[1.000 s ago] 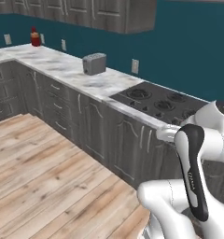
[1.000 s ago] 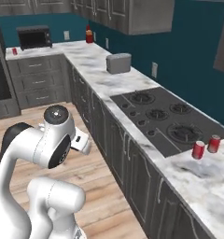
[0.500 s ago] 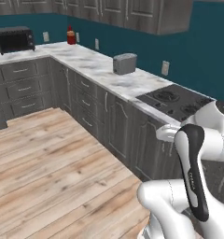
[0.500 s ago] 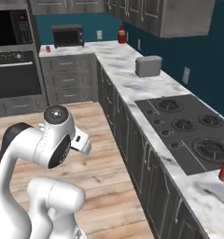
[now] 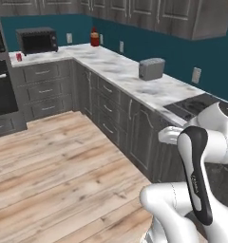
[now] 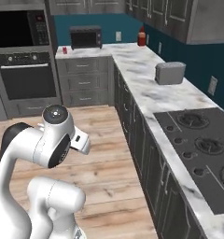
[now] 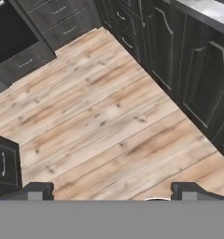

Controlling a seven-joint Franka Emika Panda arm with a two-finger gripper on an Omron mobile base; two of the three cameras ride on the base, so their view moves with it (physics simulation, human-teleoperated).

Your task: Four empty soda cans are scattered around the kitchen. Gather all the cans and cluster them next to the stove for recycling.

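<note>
Hand (image 7: 111, 189) wide open, holding nothing, pointed down at wooden floor (image 7: 100, 126) in front of dark cabinets (image 7: 179, 70). One soda can (image 6: 64, 50) stands far off on marble bench (image 6: 132, 65), just left of black toaster oven (image 6: 86, 37), near wall oven (image 6: 25, 70); same can small at bench's left end in left base view (image 5: 19, 57). Can well apart from hand. Stove (image 6: 202, 149) at near right, on bench. Toaster (image 6: 170, 73) between stove and far corner. Red bottle (image 6: 141, 36) in far corner.
</note>
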